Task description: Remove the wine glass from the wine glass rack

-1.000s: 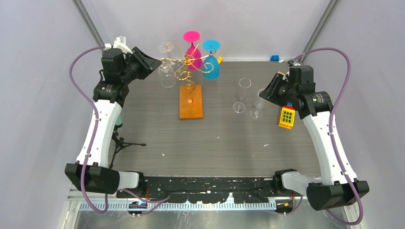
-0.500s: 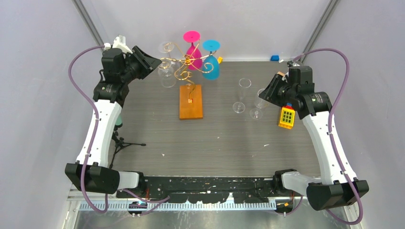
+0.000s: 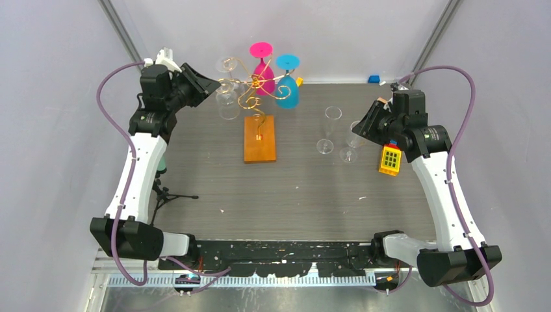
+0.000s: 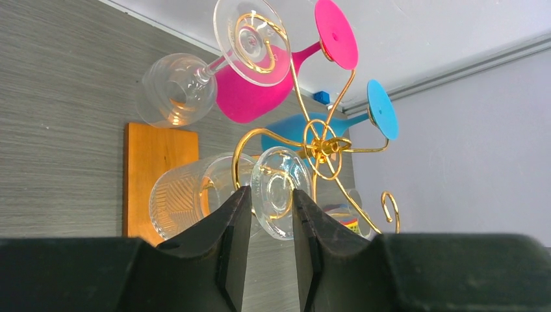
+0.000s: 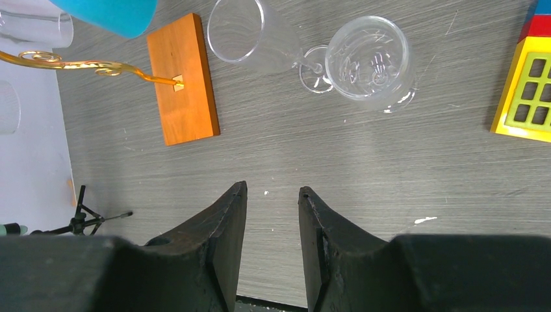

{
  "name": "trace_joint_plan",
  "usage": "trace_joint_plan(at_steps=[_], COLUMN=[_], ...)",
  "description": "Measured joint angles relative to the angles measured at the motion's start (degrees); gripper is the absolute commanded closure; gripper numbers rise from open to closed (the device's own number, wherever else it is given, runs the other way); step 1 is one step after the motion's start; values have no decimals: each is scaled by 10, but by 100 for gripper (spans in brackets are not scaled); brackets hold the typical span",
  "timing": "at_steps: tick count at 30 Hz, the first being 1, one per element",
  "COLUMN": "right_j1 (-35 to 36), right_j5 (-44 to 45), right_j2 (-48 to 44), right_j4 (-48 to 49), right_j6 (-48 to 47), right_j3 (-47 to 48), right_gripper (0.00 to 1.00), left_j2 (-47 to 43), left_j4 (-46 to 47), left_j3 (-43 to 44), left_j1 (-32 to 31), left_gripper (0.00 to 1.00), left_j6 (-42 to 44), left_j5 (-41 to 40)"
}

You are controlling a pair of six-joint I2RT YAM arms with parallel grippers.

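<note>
Here the fingers of my left gripper (image 4: 270,190), narrowly parted and empty, frame the round foot of the ribbed clear wine glass (image 4: 182,201). It hangs on the curly gold wine glass rack (image 4: 321,146), slightly left of centre. My right gripper (image 5: 271,188) is likewise slightly parted and empty.

Glossy gold wire rack (image 4: 321,146), wooden base (image 4: 156,153)
</note>
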Motion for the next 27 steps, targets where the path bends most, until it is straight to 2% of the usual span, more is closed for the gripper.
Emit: trace_joint_plan(at_steps=[17,27], right_j1=[0,0], right_j5=[0,0], right_j2=[0,-1], right_j4=[2,3], right_j6=[0,0], right_j3=[-4,-7], right_gripper=[60,60], left_j2=[7,7], left_j4=[20,64], left_j3=[-7,-37], left_j1=[1,2], left_gripper=[62,72], left_j6=[-74,-151], left_j5=[19,25])
